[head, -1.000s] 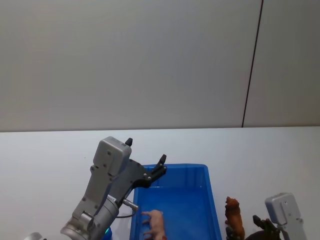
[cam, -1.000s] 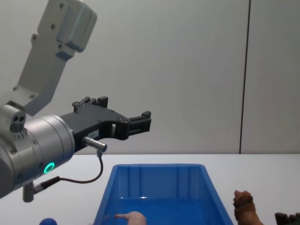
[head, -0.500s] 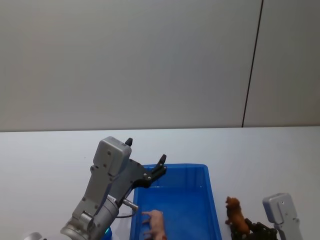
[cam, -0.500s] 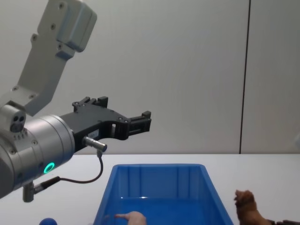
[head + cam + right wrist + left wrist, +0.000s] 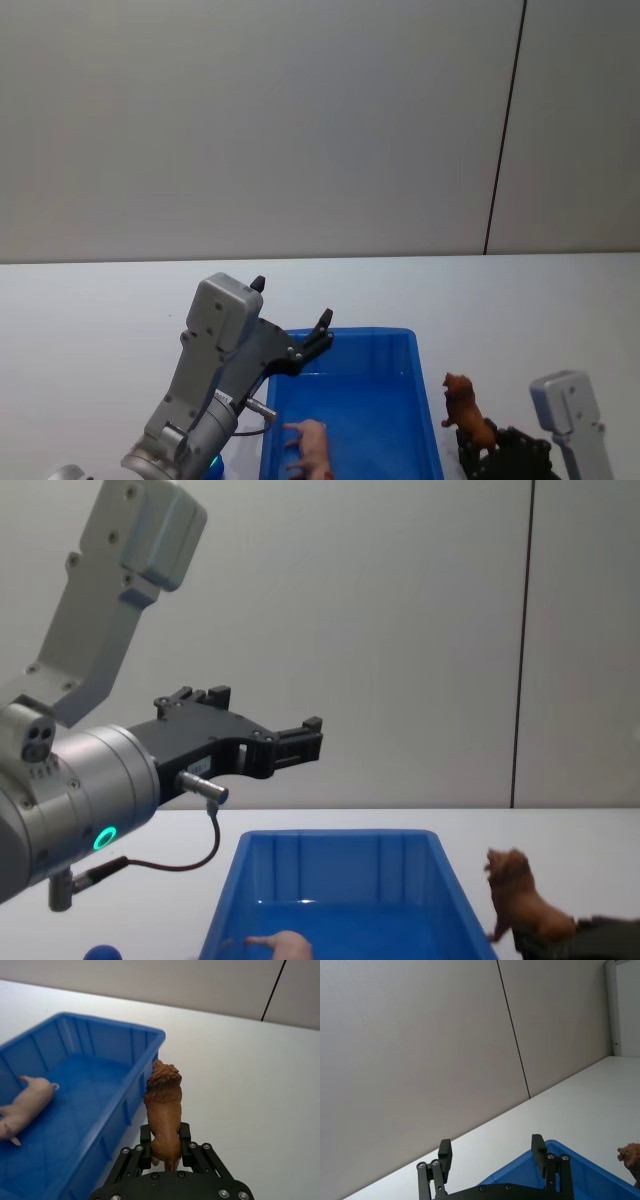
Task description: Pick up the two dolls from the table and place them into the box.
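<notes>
Head view: left gripper [image 5: 291, 301] hangs over the far left corner of the box [image 5: 350, 332], fingers spread, empty. Pink doll [image 5: 312, 446] lies inside, near end. Right gripper [image 5: 492, 452] holds brown doll [image 5: 462, 403] just right of box.
Right wrist view: fingers clamped on doll's hindquarters, head pointing far.
Chest view: brown doll tilted beside box's right wall; blue rounded toy [image 5: 101, 952] on worktop [image 5: 560, 825], left of box.

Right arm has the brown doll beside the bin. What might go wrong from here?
The right gripper pinches the brown doll by its hindquarters, so it may pivot or slip. It hangs outside the bin's right wall; a low sideways move might clip the rim. Dropped, it may land on the worktop beside the bin.
</notes>
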Controlling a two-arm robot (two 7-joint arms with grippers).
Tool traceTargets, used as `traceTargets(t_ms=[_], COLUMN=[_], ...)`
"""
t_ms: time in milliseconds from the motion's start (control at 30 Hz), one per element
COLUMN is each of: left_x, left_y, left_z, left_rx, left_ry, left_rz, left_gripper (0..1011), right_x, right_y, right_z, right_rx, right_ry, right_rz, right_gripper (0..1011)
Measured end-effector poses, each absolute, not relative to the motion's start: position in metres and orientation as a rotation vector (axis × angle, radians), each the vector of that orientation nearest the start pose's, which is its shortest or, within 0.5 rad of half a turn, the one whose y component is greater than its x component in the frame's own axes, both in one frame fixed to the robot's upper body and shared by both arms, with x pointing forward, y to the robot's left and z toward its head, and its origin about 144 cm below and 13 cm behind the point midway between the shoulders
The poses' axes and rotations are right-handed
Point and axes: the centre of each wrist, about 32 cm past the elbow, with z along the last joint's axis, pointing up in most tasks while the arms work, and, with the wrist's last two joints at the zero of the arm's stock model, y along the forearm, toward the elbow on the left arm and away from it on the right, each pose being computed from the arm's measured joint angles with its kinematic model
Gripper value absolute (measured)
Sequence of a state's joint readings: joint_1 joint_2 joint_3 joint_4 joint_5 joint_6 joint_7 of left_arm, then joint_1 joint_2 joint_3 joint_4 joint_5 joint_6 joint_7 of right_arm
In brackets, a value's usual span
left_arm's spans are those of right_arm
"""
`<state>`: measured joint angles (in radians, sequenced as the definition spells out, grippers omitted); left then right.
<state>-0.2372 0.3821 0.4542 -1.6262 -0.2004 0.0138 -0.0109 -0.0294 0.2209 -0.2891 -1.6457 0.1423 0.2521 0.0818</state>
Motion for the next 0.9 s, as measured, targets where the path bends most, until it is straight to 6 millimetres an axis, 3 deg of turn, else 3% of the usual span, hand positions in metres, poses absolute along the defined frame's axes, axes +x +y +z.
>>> traceTargets(t_ms=[533, 900], left_x=[0.492, 0.492], left_y=[0.198, 0.198], left_z=[1.204, 1.204], left_rx=[0.061, 0.061], left_ry=[-0.268, -0.268], left_rz=[1.124, 1.124], left_gripper=[1002, 1001], right_x=[0.443, 0.459], right_y=[-0.189, -0.177], right_z=[1.186, 1.199], right_rx=[-0.127, -0.113], right_ry=[0.022, 0.024], right_rz=[-1.145, -1.064], right_gripper=[312, 312])
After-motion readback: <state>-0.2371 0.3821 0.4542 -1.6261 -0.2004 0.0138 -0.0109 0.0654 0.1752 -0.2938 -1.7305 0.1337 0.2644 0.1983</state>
